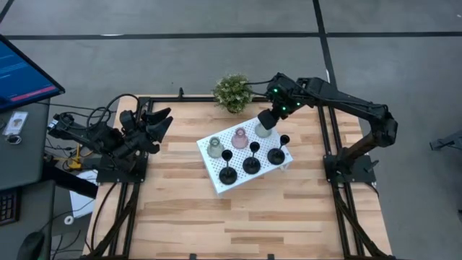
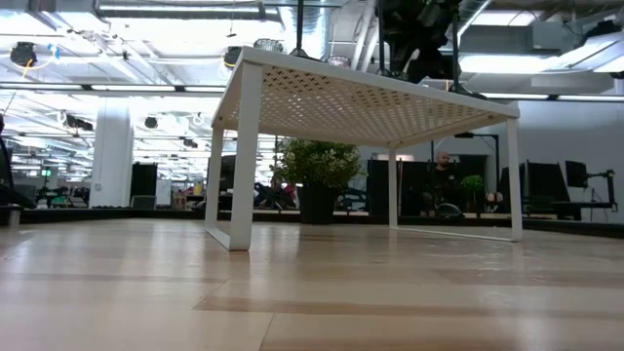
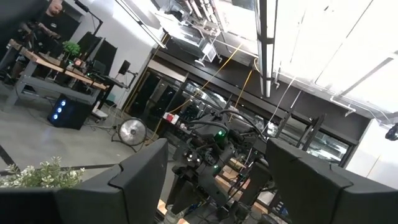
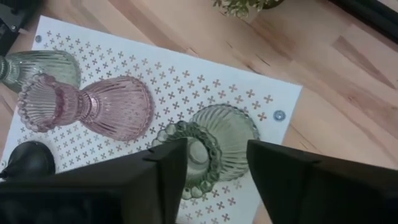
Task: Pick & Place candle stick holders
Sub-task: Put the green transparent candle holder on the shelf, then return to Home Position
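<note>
1. The right gripper hangs directly over an olive-green holder at the far corner of the white perforated tray. Its fingers stand apart on either side of the holder's rim, with a gap visible on the right side; nothing is clamped.
2. The right arm reaches in from the table's right edge, elbow raised.
3. The left gripper rests at the table's left side, jaws spread wide and empty.
4. On the tray: a pink holder, a second olive-green holder, and three black holders along the near edge.
5. A potted plant stands on the wooden table beyond the tray.
6. Behind lies an open workshop with desks.
</note>
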You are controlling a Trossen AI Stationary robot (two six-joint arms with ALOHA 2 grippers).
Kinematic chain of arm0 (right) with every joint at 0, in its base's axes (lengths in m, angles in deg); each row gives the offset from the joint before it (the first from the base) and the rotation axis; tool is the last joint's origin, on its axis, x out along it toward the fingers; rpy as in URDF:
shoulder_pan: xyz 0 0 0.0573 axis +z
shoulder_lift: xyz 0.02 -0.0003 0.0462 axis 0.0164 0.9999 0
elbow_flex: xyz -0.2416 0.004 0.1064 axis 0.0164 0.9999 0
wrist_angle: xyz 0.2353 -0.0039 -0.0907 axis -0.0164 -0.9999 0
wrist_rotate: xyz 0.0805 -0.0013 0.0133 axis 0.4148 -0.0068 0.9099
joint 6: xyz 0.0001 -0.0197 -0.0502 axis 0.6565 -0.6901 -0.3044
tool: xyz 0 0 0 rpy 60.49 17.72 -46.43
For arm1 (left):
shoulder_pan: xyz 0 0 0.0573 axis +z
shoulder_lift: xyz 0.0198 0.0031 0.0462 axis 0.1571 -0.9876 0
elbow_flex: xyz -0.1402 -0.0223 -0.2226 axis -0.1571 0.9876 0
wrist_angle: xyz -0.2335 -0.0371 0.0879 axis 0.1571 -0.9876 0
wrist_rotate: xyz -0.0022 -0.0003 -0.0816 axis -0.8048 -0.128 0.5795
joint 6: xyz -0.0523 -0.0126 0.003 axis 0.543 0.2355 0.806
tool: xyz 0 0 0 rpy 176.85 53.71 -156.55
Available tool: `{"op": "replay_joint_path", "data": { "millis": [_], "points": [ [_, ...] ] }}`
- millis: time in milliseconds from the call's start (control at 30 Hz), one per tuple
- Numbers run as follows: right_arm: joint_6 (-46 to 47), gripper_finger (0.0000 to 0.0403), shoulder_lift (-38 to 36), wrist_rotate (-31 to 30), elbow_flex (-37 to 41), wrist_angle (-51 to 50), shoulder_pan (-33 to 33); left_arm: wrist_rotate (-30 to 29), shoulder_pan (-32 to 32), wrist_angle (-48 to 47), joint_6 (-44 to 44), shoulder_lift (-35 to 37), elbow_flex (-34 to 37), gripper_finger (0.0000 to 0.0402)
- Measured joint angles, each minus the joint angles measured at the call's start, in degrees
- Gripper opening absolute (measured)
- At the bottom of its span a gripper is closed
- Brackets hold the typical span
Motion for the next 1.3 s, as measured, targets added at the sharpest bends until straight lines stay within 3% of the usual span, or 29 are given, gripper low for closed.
{"op": "replay_joint_path", "data": {
  "millis": [167, 633, 1000, 1300],
  "points": [
    [0.0, 0.0175, 0.0, -0.7, 0.0, 0.9, 0.0, 0.0, 0.0, 0.0, 0.0, 0.0, 0.0, 0.0274],
    [0.2, 0.0158, 0.0, -0.3, 0.0, 3.8, 0.0, 0.0, 0.0, 0.0, -0.2, 0.0, 0.0, 0.0274],
    [0.7, 0.0179, -0.4, 1.1, -0.1, 3.7, 0.0, 0.0, 0.0, 0.0, -0.2, 0.0, 0.0, 0.0274],
    [-5.4, 0.0167, -0.8, 7.8, -11.8, 2.6, 0.1, 0.0, 0.0, 0.1, -0.2, 0.4, 0.0, 0.0273]
  ]
}}
